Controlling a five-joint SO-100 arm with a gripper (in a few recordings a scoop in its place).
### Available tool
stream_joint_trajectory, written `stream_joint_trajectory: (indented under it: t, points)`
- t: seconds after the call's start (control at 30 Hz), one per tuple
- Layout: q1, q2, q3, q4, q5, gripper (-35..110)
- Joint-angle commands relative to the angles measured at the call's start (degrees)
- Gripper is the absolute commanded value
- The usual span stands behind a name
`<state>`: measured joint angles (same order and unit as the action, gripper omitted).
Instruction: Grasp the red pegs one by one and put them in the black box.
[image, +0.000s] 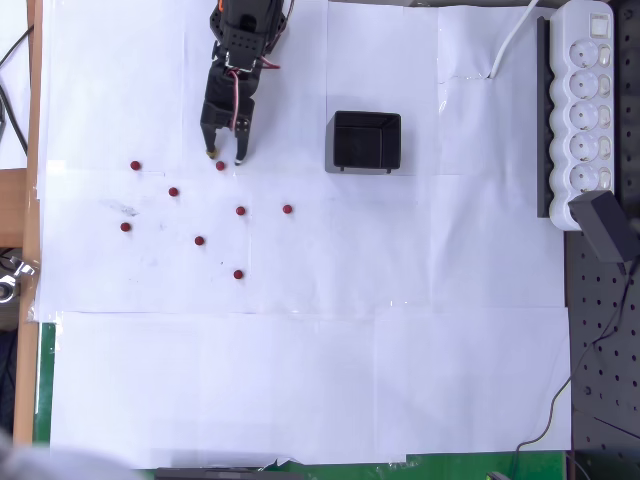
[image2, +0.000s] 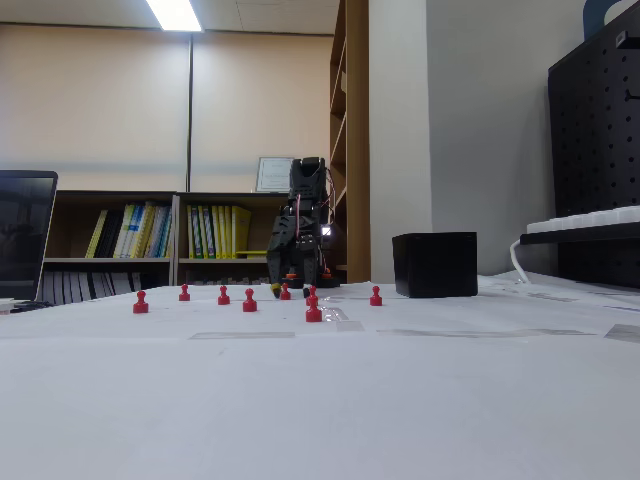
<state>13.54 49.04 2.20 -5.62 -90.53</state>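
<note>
Several small red pegs lie scattered on the white paper left of centre in the overhead view, among them one, another and a third. My gripper is open and points down at the paper, with one red peg right at the gap between its fingertips. The fixed view has the gripper low over the table with that peg between its fingers. The black box stands to the right of the gripper, open-topped, and looks empty. It appears as a dark block in the fixed view.
A white power strip and a black pegboard line the right side, with a white cable at the top. A laptop stands at the left of the fixed view. The wooden table edge runs down the left.
</note>
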Motion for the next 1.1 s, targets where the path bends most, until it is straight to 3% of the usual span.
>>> stream_joint_trajectory:
  t: [0.0, 1.07]
  points:
    - [1.0, 1.8, 0.1, -2.9, -1.2, 17]
    - [-3.1, 11.5, 0.1, -16.7, -0.2, 13]
